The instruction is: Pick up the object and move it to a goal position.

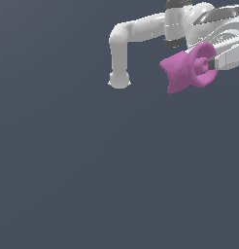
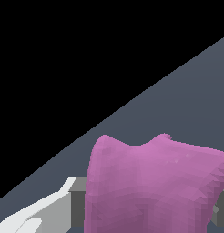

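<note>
Object [image 1: 182, 72] first: it's a matte magenta-pink lump with a flared, spool-like body and a rounded knobbed end, and it sits up in the top right part of the exterior view, right against the end of the arm [image 1: 141, 30]. Its wide flared end points toward that view's left and slightly down, and the knobbed end is turned toward the gripper [image 1: 211, 63], where a dark fingertip [image 1: 212, 63] presses against the knob. From here the object looks gripped: the fingers are closed onto it, one on either side, and it touches nothing else that I can see. The wrist view bears this out, with the object [image 2: 155, 186] filling the space between two grey pads, one pad [image 2: 77, 205] hard against its side and the other barely showing at the opposite edge. A white finger body [image 2: 36, 214] runs out from beside the nearer pad. The arm is white with dark bands at the joints; one link bends down and ends in a rounded cap, near the object on the exterior view's left but apart from it. Beneath everything lies a plain dark blue-grey floor [image 1: 92, 185], and I cannot tell how high above it the object hangs. In the wrist view the floor [image 2: 186, 100] ends at a straight slanted edge, with flat black beyond it.
</note>
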{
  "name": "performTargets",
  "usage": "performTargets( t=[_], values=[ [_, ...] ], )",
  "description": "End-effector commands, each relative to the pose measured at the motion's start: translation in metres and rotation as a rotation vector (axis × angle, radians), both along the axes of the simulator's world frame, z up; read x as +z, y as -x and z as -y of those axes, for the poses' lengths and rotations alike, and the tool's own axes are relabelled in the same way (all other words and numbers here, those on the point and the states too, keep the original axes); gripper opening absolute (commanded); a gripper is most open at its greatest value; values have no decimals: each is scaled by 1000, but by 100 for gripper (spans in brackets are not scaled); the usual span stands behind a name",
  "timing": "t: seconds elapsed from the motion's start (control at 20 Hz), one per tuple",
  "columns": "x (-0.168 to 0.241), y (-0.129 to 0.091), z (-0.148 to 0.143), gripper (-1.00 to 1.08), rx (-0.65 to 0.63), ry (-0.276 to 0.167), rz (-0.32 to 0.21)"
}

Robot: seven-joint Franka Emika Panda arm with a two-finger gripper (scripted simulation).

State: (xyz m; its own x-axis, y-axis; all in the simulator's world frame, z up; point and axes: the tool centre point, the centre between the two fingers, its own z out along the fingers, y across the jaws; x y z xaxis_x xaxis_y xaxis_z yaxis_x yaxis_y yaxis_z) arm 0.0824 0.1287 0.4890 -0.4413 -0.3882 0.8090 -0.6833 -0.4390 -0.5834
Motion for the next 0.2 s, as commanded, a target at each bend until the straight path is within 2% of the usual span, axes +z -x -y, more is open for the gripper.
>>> performTargets(
  t=[0.0, 0.15],
  values=[
    [1, 0, 0, -100, -2, 0, 1],
    [0, 0, 1, -100, 0, -1, -2]
  ],
)
